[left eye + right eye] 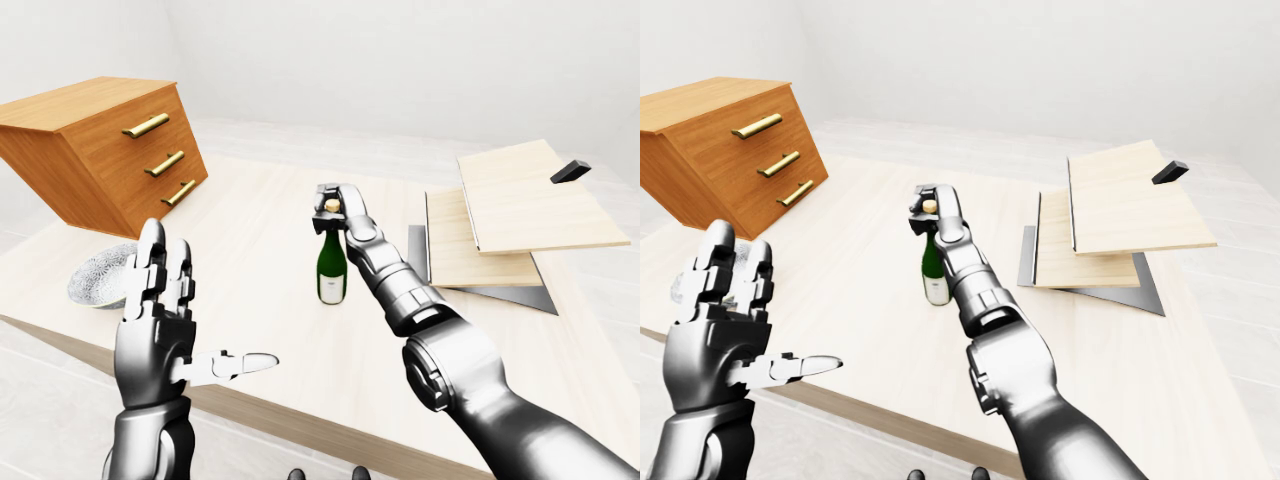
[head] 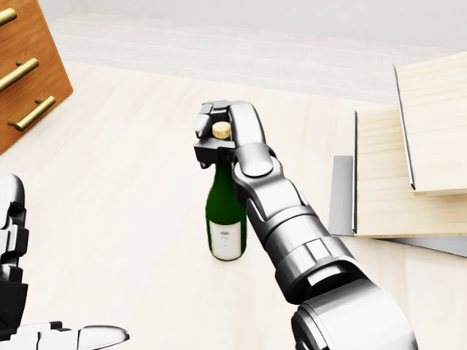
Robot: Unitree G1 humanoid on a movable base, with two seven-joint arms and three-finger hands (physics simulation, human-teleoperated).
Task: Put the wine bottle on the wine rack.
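Head view: right hand point(image 2: 216, 135) is closed round the bottle point(image 2: 225, 219) neck, apparently gripping; bottle upright mid-table point(image 2: 117, 219). Left hand point(image 1: 160, 330), fingers spread, hovers near the table's bottom-left edge.

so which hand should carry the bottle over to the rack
Right. The right hand has its fingers curled round the neck of the wine bottle, while the left hand hangs open, well off to the view's left.
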